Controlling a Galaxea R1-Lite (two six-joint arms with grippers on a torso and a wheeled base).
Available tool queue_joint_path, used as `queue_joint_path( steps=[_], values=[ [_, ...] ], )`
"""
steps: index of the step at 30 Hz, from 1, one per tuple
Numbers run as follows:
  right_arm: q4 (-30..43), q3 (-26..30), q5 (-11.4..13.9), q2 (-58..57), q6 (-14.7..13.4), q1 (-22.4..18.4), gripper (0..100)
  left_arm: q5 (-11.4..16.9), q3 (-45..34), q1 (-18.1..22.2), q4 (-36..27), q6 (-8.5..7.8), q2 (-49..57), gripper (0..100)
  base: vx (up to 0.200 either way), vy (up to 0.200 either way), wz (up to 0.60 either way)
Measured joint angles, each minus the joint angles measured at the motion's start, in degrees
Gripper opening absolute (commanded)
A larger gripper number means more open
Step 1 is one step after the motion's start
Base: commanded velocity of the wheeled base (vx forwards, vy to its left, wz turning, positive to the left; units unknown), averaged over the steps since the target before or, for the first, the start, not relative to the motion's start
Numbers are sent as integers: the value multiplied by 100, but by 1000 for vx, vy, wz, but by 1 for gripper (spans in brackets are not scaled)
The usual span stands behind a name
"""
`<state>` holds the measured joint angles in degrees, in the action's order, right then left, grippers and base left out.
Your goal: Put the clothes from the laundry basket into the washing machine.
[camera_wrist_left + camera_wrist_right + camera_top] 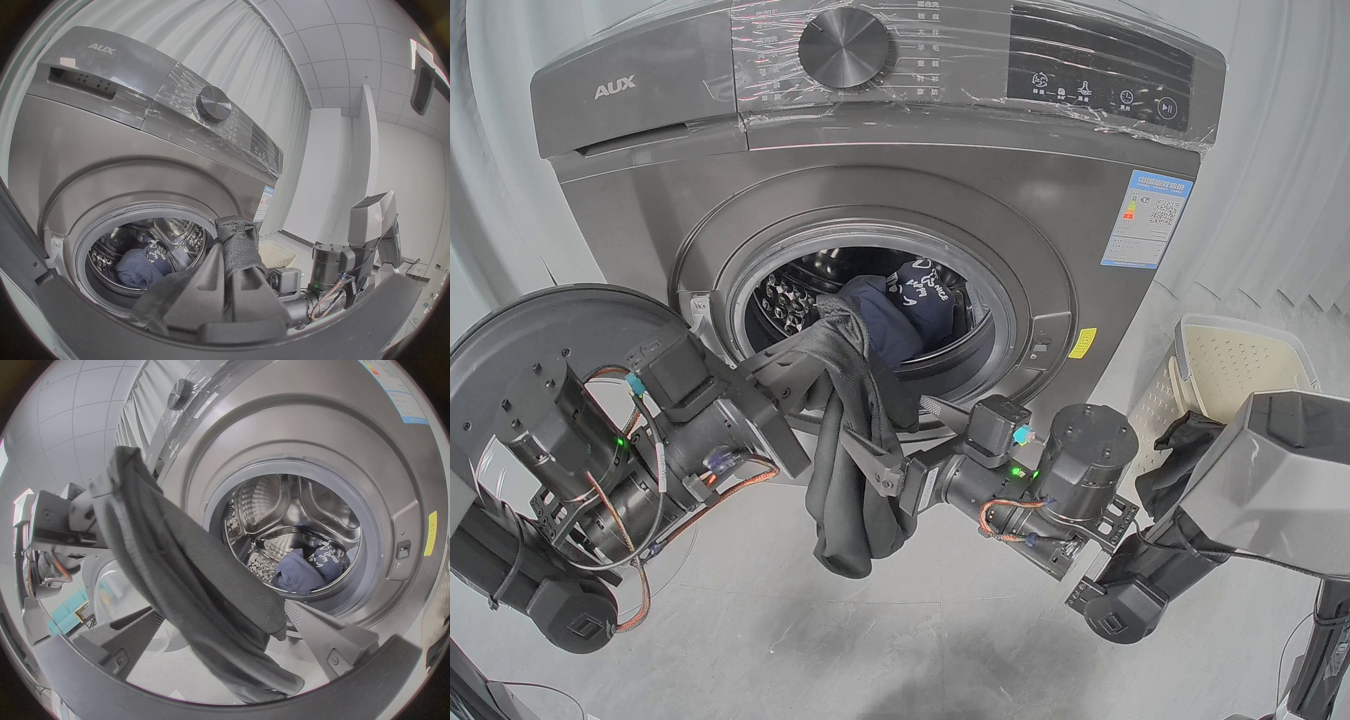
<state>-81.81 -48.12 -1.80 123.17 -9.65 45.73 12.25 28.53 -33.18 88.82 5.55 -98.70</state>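
Holding a black garment (855, 469) by its top end, the L gripper (230, 262) is clamped shut on the cloth right at the mouth of the washing machine (872, 178), w/ the bunched end poking up past the fingertips. Rest of the garment hangs outside, below the door ring, over the floor. Prob. held high so the top goes over the rim first and the tail follows.

R gripper (881, 419) sits just below the opening, jaws spread wide, gripping nothing; the garment drapes down through the gap betw. its fingers. Looks placed to catch or lift the loose lower part, since one grip alone leaves most of the cloth dangling.

Door (534, 328) is swung open on the robot's left, out of the way. A navy garment (905, 305) already lies in the drum (290, 514).

Head view adds the laundry basket (1247, 361) on the right beside the machine, w/ dark cloth (1177, 450) over its edge, so more to load by the look of it. R wrist view gives the best look into the drum and at the garment's full hang; L wrist view shows the pinch itself close up.
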Motion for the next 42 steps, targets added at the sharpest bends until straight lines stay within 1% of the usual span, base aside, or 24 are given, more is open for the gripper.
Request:
queue_joint_path(
  steps=[7, 14, 26, 29, 33, 37, 42],
  values=[
    [9, -80, -18, 63, -22, -221, 100, 1, 0, 24, 2, 2, 13, 0, 0, 0, 0],
    [6, 88, -29, 54, -35, -383, 100, 9, 77, 118, 0, 26, 38, 0, 0, 0, 0],
    [-96, 1204, 20, 43, -11, -474, 100, 15, 262, 207, 5, 59, 169, 0, 0, 0, 0],
    [-107, 1306, 15, 48, -11, -610, 100, 12, 293, 218, 2, 59, 193, 0, 0, 0, 0],
    [-123, 1275, 15, 72, -5, -692, 100, 12, 308, 226, -4, 59, 219, 0, 0, 0, 0],
    [-129, 1242, 28, 87, 5, -623, 100, 9, 311, 226, -6, 59, 230, 0, 0, 0, 0],
    [-132, 1220, 46, 102, 24, -354, 100, -7, 328, 234, -6, 57, 228, 0, 0, 0, 0]
  ],
)
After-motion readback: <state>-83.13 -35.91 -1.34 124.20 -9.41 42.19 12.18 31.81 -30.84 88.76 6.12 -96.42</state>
